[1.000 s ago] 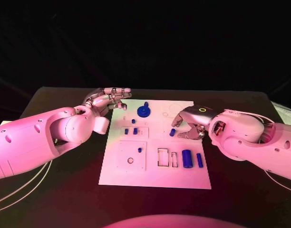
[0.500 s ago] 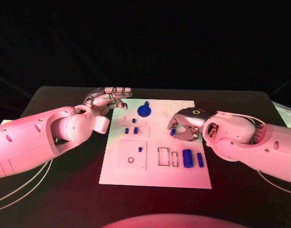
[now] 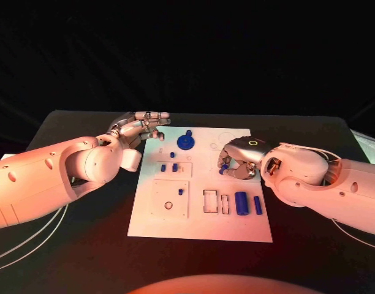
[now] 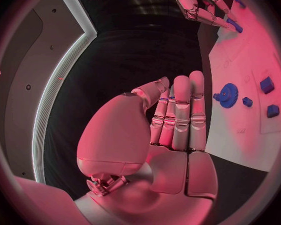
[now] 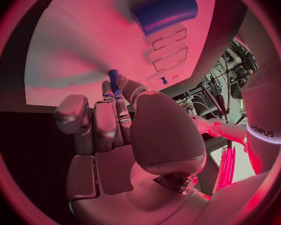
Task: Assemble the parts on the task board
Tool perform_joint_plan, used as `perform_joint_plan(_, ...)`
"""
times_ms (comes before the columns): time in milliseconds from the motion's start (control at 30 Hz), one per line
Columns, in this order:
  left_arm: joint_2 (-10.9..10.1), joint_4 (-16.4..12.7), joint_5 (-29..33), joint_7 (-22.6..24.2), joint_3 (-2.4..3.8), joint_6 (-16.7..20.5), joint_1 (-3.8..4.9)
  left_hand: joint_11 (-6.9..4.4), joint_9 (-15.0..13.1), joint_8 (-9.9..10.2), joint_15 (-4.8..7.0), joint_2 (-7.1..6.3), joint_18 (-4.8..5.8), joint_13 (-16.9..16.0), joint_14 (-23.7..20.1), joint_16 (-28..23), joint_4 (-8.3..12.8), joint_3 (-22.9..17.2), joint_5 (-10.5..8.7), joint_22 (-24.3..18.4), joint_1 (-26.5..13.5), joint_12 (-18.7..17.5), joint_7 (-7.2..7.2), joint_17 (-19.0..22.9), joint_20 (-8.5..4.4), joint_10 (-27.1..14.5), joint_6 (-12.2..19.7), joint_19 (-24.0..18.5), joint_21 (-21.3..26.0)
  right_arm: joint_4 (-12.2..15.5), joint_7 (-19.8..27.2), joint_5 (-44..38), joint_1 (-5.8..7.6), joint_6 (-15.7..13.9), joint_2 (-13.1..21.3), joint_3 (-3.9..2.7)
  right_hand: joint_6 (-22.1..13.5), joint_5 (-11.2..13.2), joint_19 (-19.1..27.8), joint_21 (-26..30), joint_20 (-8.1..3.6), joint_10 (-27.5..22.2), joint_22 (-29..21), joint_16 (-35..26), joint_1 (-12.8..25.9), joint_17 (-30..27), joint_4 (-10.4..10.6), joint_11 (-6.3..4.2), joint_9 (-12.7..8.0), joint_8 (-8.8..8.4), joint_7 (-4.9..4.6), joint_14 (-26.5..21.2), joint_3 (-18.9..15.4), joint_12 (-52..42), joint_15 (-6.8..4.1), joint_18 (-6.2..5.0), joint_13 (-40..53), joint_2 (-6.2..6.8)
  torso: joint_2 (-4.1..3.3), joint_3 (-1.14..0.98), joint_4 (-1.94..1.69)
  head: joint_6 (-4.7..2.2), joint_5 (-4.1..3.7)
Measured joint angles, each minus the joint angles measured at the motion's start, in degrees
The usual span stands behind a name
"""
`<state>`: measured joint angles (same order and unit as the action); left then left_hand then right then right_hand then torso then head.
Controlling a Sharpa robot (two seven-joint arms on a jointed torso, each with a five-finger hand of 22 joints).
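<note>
- My right hand (image 3: 239,160) was over the middle of the task board (image 3: 201,231), fingers (image 5: 117,97) closed on a small blue peg (image 3: 225,166); the right wrist view showed that peg (image 5: 113,78) sticking out past my fingertips, pointed at the white surface.
- My left hand (image 3: 140,128) hung off the board's far left corner above the table (image 3: 81,125), fingers (image 4: 181,107) straight, side by side, holding nothing.
- Step in hand, as I judged it: picking this one peg up from the board. I couldn't tell whether its tip touched the board.
- Parts on the board: the blue gear (image 3: 185,143) at the far side, small blue blocks (image 3: 169,167) left of my right hand, a little peg (image 3: 181,192) in the near-left square plate, and a fat blue cylinder (image 3: 241,203) with a slimmer blue bar (image 3: 257,205) at the near right.
- Next, I reckoned, the move called for lining the peg upright over a hole and pressing straight down; which hole, I couldn't make out beneath my own fingers.
- A tilted peg would likely jam, so a slow descent seemed right.
</note>
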<state>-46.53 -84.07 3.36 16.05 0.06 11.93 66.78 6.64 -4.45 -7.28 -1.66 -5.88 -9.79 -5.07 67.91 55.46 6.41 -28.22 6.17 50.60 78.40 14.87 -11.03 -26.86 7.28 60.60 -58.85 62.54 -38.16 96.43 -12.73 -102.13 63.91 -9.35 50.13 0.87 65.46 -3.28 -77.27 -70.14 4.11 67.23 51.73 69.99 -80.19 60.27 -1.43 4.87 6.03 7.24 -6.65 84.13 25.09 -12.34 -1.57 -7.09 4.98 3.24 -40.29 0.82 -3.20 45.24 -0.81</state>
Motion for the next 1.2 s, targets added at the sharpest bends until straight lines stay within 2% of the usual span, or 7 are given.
perform_joint_plan(267,0.0,0.0,0.0,-0.1,-0.01,-0.1,-0.03,0.0,0.0,0.0,0.0,0.0,0.0,0.0,0.0,0.0,0.0,0.0,0.0,0.0,0.0,0.0,0.0,0.0,0.0,0.0,0.0,0.0,0.0,0.7,-0.1,-1.0,-0.09,-1.2,0.2,0.06,0.0,0.2,0.0,0.0,0.0,0.0,0.2,0.3,-0.2,-0.1,-0.6,0.01,0.1,0.08,0.02,0.0,0.9,0.4,0.0,0.0,-0.1,0.23,0.02,0.02,-0.02,0.08,-0.04)
perform_joint_plan(433,0.0,0.0,0.0,-0.2,-0.01,-0.2,-0.05,0.0,0.0,0.0,0.0,0.0,0.0,0.0,0.0,0.0,0.0,0.0,0.0,0.0,0.0,0.0,0.0,0.0,0.0,0.0,0.0,0.0,0.0,4.0,-0.1,-0.7,0.25,-2.7,2.2,-0.39,0.0,0.3,0.0,-0.2,0.0,0.0,0.3,0.3,-0.3,-0.1,-0.7,0.04,0.3,0.08,0.02,0.0,1.0,0.5,0.01,0.0,-0.3,0.17,0.03,0.02,-0.01,0.13,0.03)
perform_joint_plan(700,-0.1,0.0,0.0,-0.3,-0.02,-0.3,-0.09,0.12,0.0,0.0,0.02,0.0,0.0,0.0,0.0,0.0,0.0,0.0,0.0,0.0,0.0,0.0,0.0,0.0,0.0,-0.1,0.0,0.0,0.0,9.4,0.1,1.9,2.13,-4.9,3.9,-0.87,0.0,0.4,0.0,-0.2,0.0,0.2,0.3,0.3,-0.3,-0.1,-0.8,0.21,0.2,0.08,0.04,0.0,1.1,0.7,0.01,0.01,-0.2,0.17,0.07,0.04,0.06,0.15,0.19)
perform_joint_plan(833,0.0,0.0,0.0,-0.3,-0.02,-0.4,-0.12,0.2,0.0,0.0,0.15,0.0,0.0,0.0,-0.2,0.0,0.2,0.2,0.0,0.0,0.0,0.2,0.0,0.1,0.0,-0.2,0.0,0.0,0.0,10.9,0.3,3.1,1.89,-5.5,0.8,-0.78,0.0,0.5,0.0,-0.2,0.0,0.2,0.3,0.3,-0.3,-0.1,-0.6,0.21,0.2,0.06,0.04,0.0,1.2,0.8,0.01,0.01,-0.2,0.17,0.06,0.05,0.12,0.07,0.38)
perform_joint_plan(933,0.0,0.0,-0.1,-0.3,-0.02,-0.4,-0.16,0.2,0.0,0.0,0.15,0.0,0.0,0.0,-0.2,0.0,0.2,0.2,0.0,0.0,0.0,0.2,0.0,0.1,0.0,-0.2,0.0,0.0,0.0,11.1,0.6,3.6,0.81,-5.6,-2.7,-0.42,-0.2,0.4,0.0,-0.2,0.0,0.2,0.2,0.3,-0.3,-0.3,-0.6,0.21,0.2,0.06,-0.08,0.0,1.2,0.8,0.01,0.0,-0.2,0.17,0.06,0.05,0.14,0.05,0.49)
perform_joint_plan(1200,0.2,0.0,-0.2,-0.4,-0.02,-0.6,-0.18,0.2,0.0,0.0,0.15,0.0,0.0,0.0,-0.2,0.0,0.2,0.2,0.0,0.0,0.0,0.2,0.0,0.1,0.0,-0.2,0.0,0.0,0.0,9.3,1.5,3.8,-1.76,-5.5,-8.6,-0.03,-0.2,0.3,0.0,-0.2,0.0,0.2,0.0,0.3,-0.3,-0.4,-0.9,0.21,0.2,0.05,-0.16,0.0,1.5,1.3,0.01,0.01,-0.2,0.17,0.06,0.11,0.06,0.19,1.09)
